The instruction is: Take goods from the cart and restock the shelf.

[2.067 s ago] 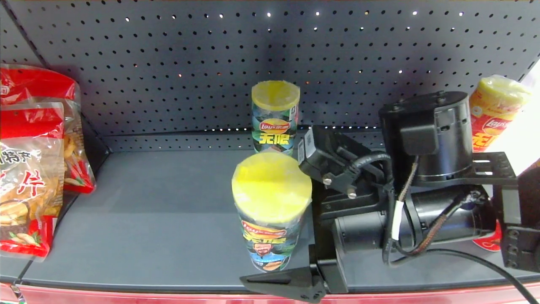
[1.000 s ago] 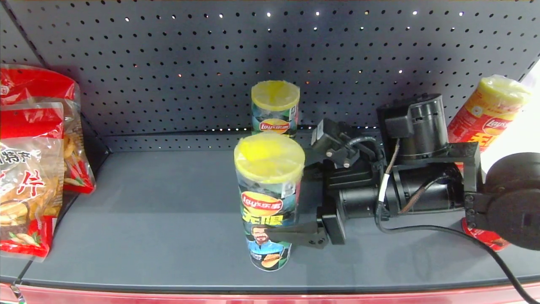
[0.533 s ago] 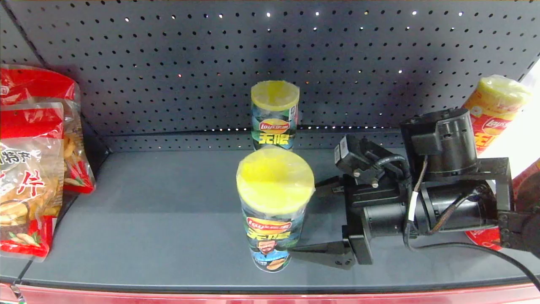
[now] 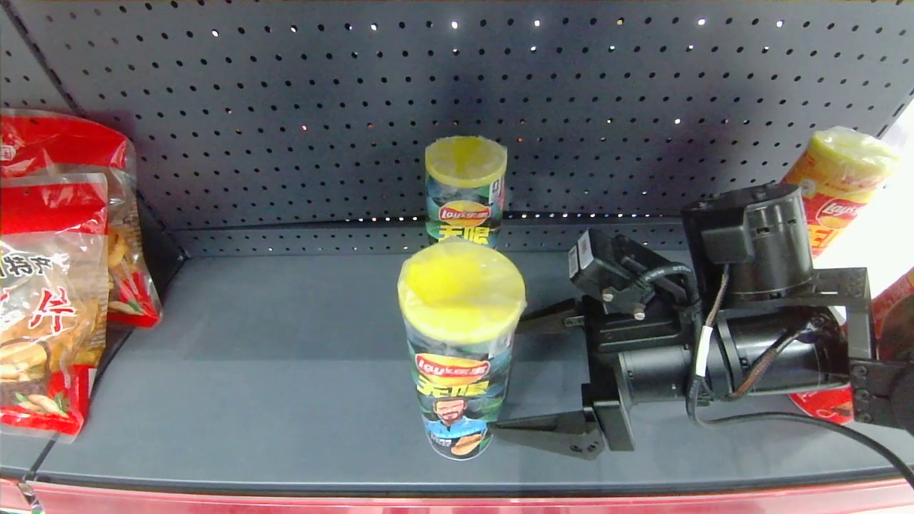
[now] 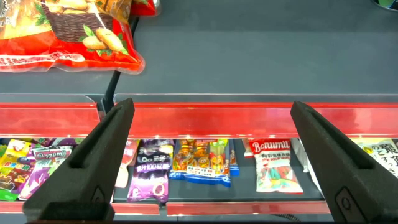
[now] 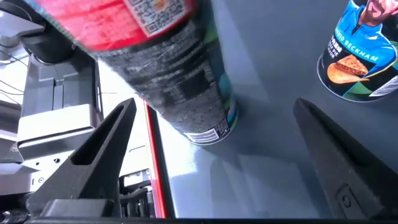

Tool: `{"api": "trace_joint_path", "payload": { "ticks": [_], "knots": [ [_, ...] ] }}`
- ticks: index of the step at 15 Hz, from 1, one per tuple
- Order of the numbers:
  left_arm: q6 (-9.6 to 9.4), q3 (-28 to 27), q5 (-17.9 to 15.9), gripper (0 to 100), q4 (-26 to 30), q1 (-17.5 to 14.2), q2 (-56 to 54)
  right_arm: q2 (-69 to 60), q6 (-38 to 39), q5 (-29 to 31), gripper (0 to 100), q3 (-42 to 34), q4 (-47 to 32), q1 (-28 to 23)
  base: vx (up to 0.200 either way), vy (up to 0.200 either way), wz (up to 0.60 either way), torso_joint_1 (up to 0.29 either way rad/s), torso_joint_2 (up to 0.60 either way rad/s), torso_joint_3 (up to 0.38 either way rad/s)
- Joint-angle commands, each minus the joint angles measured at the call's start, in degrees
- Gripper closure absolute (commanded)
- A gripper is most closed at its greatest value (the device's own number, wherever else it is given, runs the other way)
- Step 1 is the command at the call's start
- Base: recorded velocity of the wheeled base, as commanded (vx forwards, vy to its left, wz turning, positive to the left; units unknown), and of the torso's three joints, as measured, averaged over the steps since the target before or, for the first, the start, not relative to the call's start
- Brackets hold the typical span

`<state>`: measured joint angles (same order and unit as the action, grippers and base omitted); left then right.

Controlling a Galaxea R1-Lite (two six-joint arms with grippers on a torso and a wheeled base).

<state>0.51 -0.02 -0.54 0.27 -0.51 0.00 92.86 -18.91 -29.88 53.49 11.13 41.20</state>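
Okay, the front chip can (image 4: 460, 357) stands upright on the shelf (image 4: 285, 371) near its front edge, lid on. It covers the lower label of the back chip can (image 4: 465, 187), which stands upright straight behind it by the pegboard wall (image 4: 285, 107). In the right wrist view the front chip can (image 6: 186, 93) is close and smeared, its top cut off and its base near the red front rail (image 6: 155, 162). The back chip can (image 6: 360, 56) shows only its lower end there.

The right tool (image 4: 508, 377) sits at the front can's right side, jaws spread wide, holding nothing. The near finger's tip reaches the can's base; contact cannot be told. The far finger's tip runs behind the can and is hidden.

A red chip can (image 4: 835, 178) is at the shelf's right end, its lower part blocked by the right arm (image 4: 750, 357). Red snack bags (image 4: 50, 285) sit at the left end, cut off by the frame.

The left tool (image 5: 211, 106) hangs in front of the red front rail, jaws wide open, empty. Packets (image 5: 205, 165) on the lower shelf show between its fingers.
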Motion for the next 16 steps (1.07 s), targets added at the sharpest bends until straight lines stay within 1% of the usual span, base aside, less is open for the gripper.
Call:
{"api": "trace_joint_path", "payload": {
  "ticks": [1, 9, 16],
  "knots": [
    [0.02, 0.02, -0.08, 0, 0.00, -0.02, 0.09, 0.31, 0.01, 0.00, 0, -0.05, 0.03, 0.02, 0.000, 0.000, 0.00, 0.000, 0.00, 0.000],
    [0.02, 0.02, 0.01, 0, 0.00, -0.02, 0.09, 1.36, -0.43, -0.09, 0, 0.21, 0.30, -0.42, 0.000, 0.000, 0.00, 0.000, 0.00, 0.000],
    [0.02, 0.02, 0.01, 0, 0.00, -0.02, 0.09, 2.59, -1.83, 0.00, 0, 0.38, 0.30, -3.06, 0.000, 0.000, 0.00, 0.000, 0.00, 0.000]
  ]
}}
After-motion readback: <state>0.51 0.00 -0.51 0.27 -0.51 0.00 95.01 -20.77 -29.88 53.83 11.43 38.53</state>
